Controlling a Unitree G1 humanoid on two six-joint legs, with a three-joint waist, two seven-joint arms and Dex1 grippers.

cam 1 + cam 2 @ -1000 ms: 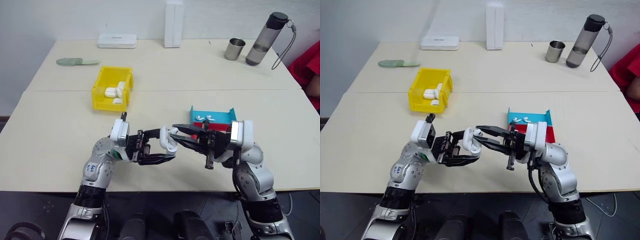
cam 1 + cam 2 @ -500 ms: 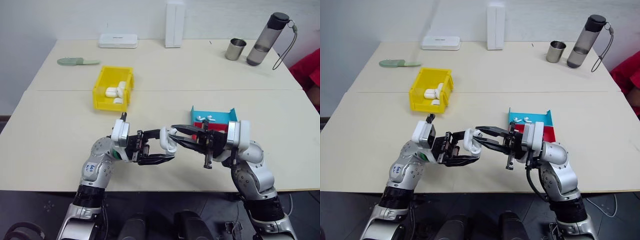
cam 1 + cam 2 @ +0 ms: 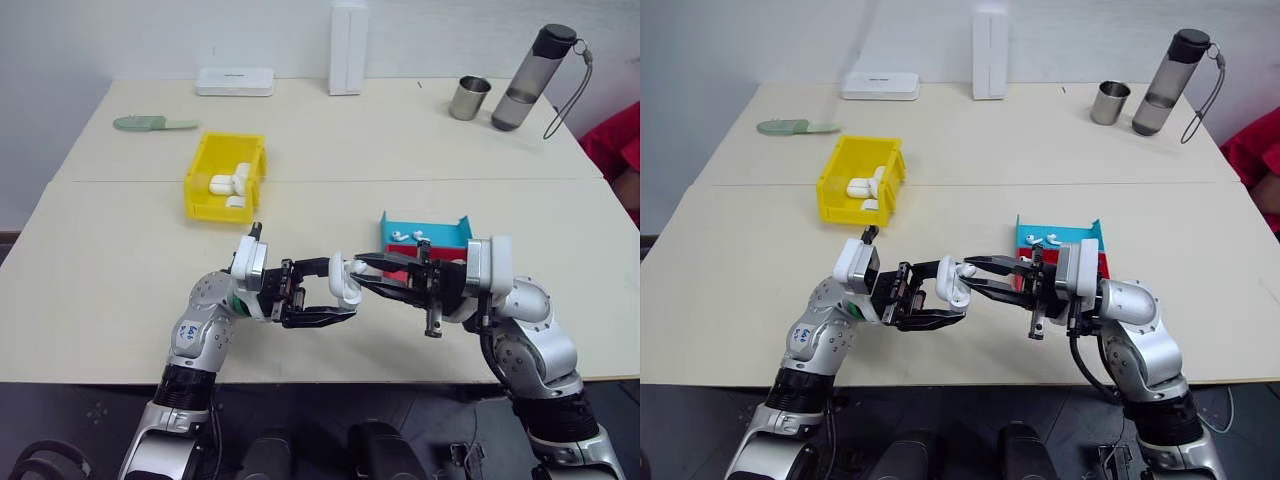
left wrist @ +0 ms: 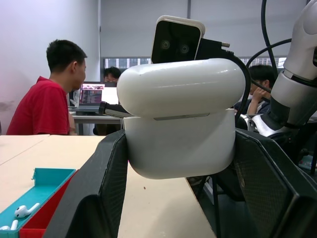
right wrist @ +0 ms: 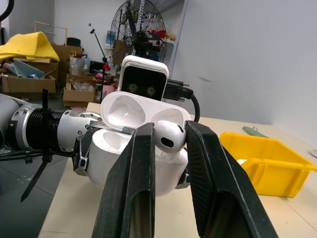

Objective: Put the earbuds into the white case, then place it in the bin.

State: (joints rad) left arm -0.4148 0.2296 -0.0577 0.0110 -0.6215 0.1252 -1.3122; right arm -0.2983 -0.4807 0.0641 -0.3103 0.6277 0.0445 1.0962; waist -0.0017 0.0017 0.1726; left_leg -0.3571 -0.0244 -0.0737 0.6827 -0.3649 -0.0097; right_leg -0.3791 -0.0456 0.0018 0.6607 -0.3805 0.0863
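A: Where is the white case (image 3: 345, 281)?
B: Above the near middle of the tabletop (image 3: 330, 160), clamped in the left gripper (image 3: 338, 290), whose fingers (image 4: 101, 198) press its two sides. Its lid is flipped up.

A: And the right gripper (image 3: 362, 276)?
B: Its fingers (image 5: 134, 183) are nearly closed, pinching one earbud (image 5: 169, 138) right at the open case.

A: Other earbuds?
B: Two earbuds (image 3: 406, 236) lie in the blue tray (image 3: 445, 233), just beyond the right gripper, beside a red tray (image 4: 42, 217).

A: The bin (image 3: 203, 176)?
B: Farther back on the left, already holding white cases.
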